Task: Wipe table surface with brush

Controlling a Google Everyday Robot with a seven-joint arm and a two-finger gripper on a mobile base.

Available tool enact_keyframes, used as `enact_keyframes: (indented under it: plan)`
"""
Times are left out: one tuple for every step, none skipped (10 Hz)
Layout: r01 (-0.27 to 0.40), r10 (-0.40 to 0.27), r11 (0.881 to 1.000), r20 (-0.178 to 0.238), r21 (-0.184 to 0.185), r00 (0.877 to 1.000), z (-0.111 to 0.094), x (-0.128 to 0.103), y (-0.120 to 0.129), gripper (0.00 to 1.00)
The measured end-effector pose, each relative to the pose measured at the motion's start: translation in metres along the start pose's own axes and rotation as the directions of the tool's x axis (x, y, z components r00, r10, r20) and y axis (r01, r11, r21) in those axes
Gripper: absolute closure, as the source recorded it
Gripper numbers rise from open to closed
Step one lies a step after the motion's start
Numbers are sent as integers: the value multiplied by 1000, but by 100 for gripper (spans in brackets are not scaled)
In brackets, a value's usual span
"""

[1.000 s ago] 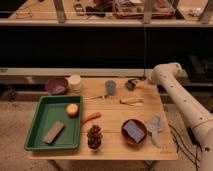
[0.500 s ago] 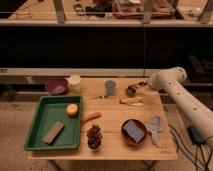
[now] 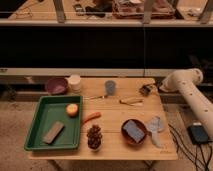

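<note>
The table surface is a large top of light tan wood planks. A small wooden-handled object that looks like the brush lies flat on its back right part. My dark gripper hangs low over the back right corner, just right of and behind the brush, apart from it. The white arm reaches in from the right edge.
A green tray at the left holds an orange fruit and a grey block. Also on the table are a purple bowl, white cup, grey cup, carrot, pine cone, brown bowl and grey cloth.
The arm has moved a short way to the right, keeping the gripper low beside the brush. Nothing on the table has moved.
</note>
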Motion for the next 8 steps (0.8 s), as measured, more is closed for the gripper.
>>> enact_keyframes:
  plan:
    - [-15, 15, 1000, 12, -10, 1000, 6, -4, 11, 100]
    - [-17, 17, 1000, 17, -16, 1000, 14, -3, 23, 100]
    - [-14, 14, 1000, 16, -16, 1000, 20, -2, 29, 100]
    - [-10, 10, 1000, 11, -15, 1000, 24, 2, 31, 100]
    - [-3, 4, 1000, 5, -12, 1000, 27, 8, 29, 100]
    - [9, -9, 1000, -3, -6, 1000, 29, 18, 24, 100]
    - [28, -28, 1000, -23, 4, 999, 30, 39, 15, 100]
    - [46, -45, 999, -42, 13, 998, 30, 58, 3, 100]
